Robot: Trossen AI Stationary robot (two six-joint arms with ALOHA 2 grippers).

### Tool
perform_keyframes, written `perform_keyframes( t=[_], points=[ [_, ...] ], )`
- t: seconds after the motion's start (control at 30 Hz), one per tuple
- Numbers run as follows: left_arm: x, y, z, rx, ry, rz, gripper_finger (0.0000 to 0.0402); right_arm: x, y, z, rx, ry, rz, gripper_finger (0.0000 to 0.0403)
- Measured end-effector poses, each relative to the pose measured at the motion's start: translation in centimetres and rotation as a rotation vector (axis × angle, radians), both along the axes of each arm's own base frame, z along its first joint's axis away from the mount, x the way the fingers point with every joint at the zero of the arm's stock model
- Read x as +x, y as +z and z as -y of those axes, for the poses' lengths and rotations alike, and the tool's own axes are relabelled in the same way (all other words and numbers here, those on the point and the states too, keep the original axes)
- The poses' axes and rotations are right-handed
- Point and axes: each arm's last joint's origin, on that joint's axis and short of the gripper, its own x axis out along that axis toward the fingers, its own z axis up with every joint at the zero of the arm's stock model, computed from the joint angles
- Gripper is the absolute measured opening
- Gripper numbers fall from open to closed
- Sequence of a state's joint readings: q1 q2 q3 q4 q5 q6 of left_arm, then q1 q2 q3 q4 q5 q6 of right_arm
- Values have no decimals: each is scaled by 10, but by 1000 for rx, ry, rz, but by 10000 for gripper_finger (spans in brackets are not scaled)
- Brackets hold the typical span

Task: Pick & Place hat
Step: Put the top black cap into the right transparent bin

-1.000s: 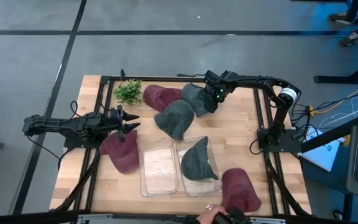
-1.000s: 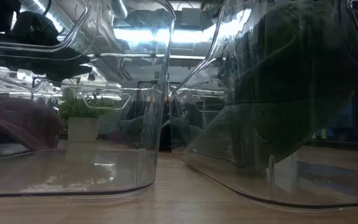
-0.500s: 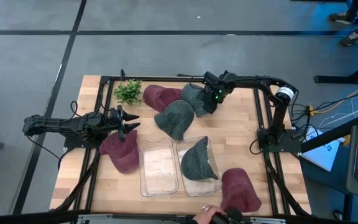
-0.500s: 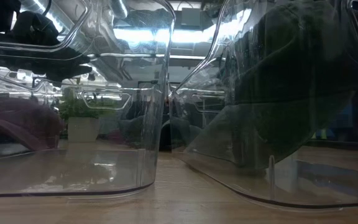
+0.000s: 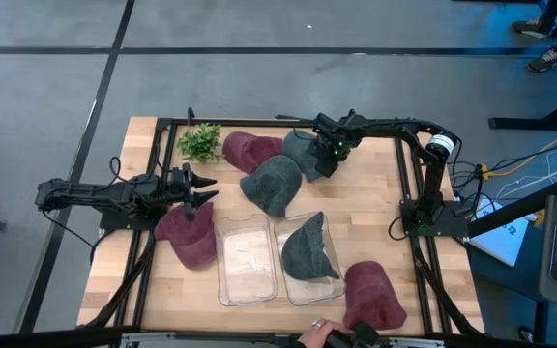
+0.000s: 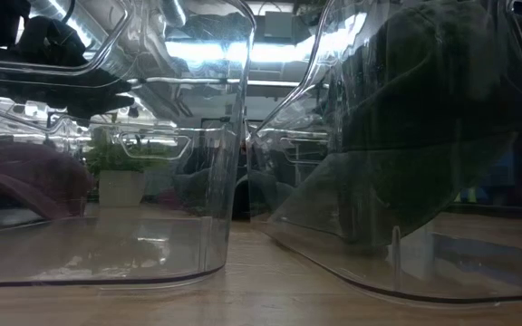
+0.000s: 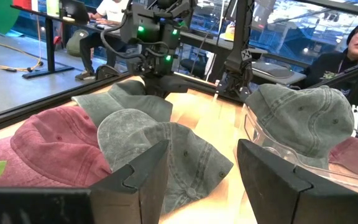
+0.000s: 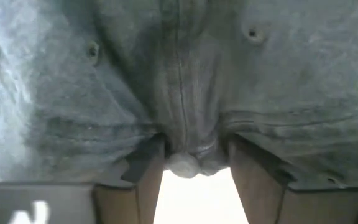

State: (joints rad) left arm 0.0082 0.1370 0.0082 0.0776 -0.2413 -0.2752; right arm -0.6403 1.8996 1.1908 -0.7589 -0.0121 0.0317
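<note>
My right gripper (image 5: 327, 155) is at the far side of the table, shut on a grey hat (image 5: 303, 150) that lies on the wood; that hat fills the right wrist view (image 8: 179, 74). The left wrist view also shows this gripper (image 7: 157, 53) over the hat (image 7: 120, 99). My left gripper (image 5: 197, 189) is open and empty, level above the far edge of a maroon hat (image 5: 187, 237) at the left. Its fingers frame another grey hat (image 7: 166, 152) lying mid-table. My right gripper pinches a bunched fold of the grey hat's crown (image 8: 182, 134) between its two fingers (image 8: 145, 165), right by the top button (image 8: 182, 163). The fingers point straight down, the arm reaching in from the table's right side. The hat rests on the table.
Two clear bins stand at the near middle: the left one (image 5: 247, 261) holds nothing, the right one (image 5: 329, 275) holds a grey hat (image 5: 307, 249). More maroon hats lie at the far side (image 5: 249, 150) and near right (image 5: 373, 295). A small plant (image 5: 199, 142) stands far left. A person's hand (image 5: 322, 333) is at the near edge.
My right arm has edged a little toward the table's left over the grey hat. The hat lies where it was.
</note>
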Motion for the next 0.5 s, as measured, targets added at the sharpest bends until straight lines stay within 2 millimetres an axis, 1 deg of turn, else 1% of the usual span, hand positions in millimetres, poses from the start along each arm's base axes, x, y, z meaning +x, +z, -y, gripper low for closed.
perform_keyframes(
  t=[0.17, 0.5],
  points=[
    [0, 0, 0, 0, 0, 0, 185, 0, 0, 0, 2, -14, 0, 115],
    [0, 0, 0, 0, 0, 0, 185, 1, 0, 0, 10, -17, 2, 51]
  ],
)
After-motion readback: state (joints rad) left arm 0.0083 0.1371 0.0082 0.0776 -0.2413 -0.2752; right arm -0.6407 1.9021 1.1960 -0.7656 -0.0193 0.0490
